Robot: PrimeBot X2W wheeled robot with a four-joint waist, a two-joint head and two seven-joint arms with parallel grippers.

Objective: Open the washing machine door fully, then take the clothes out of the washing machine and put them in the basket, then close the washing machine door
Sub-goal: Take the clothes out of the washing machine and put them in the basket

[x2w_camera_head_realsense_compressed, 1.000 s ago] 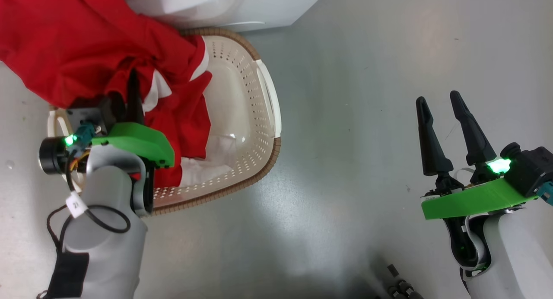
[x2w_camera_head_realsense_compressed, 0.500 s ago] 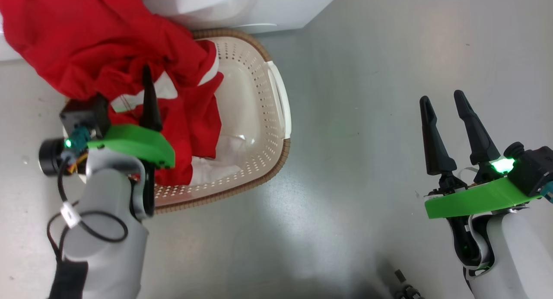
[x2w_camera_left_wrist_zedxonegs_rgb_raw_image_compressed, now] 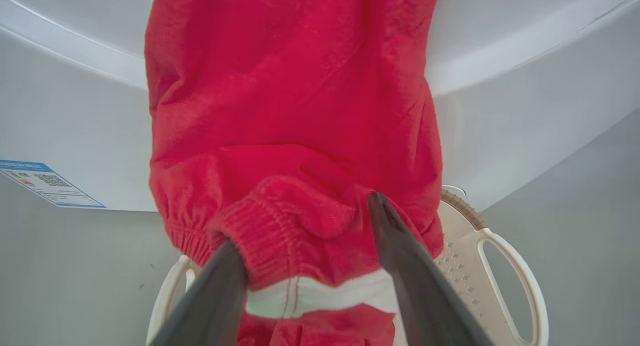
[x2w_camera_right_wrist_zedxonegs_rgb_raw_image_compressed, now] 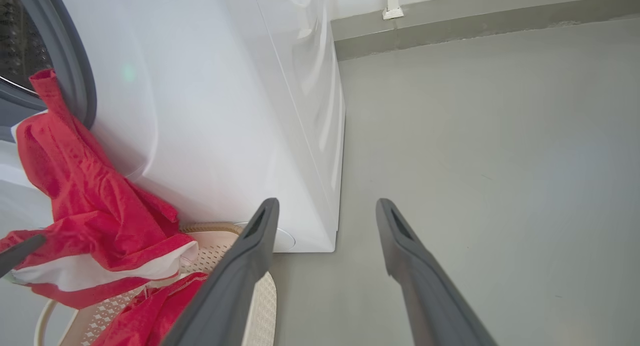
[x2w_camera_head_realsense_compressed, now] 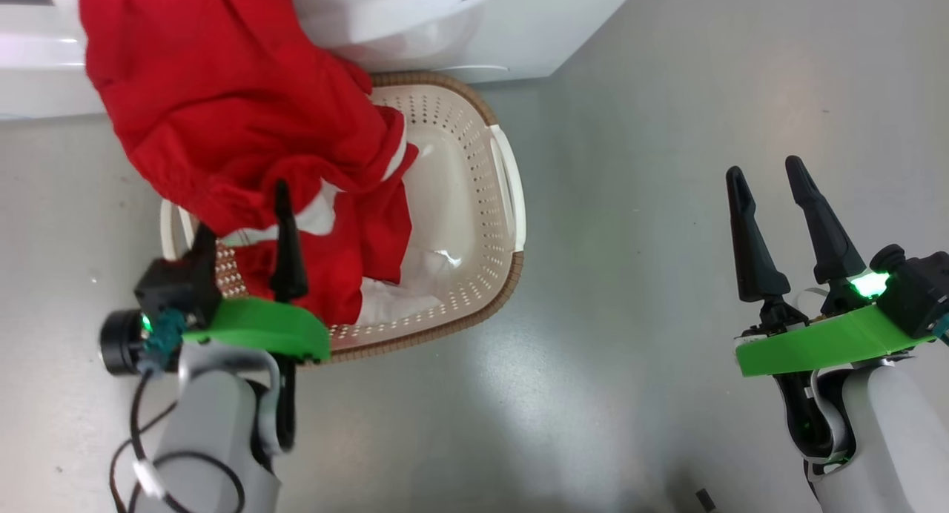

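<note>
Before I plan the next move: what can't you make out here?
1. Inside of the drum: right wrist view, cut off by the left edge; leftovers can't be judged.
2. Upper end of the clothes: head view, cut by the top edge.
3. Floor of the basket: head view, partly under the clothes.
4. Print on the blue label: left wrist view, too small.

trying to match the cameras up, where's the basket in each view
Head view: the basket is left of centre, just below the washing machine.
Left wrist view: the basket lies along the bottom edge, with one white handle at lower right.
Right wrist view: the basket is in the bottom left corner.
Shared landmark: the red clothes draped into it.
</note>
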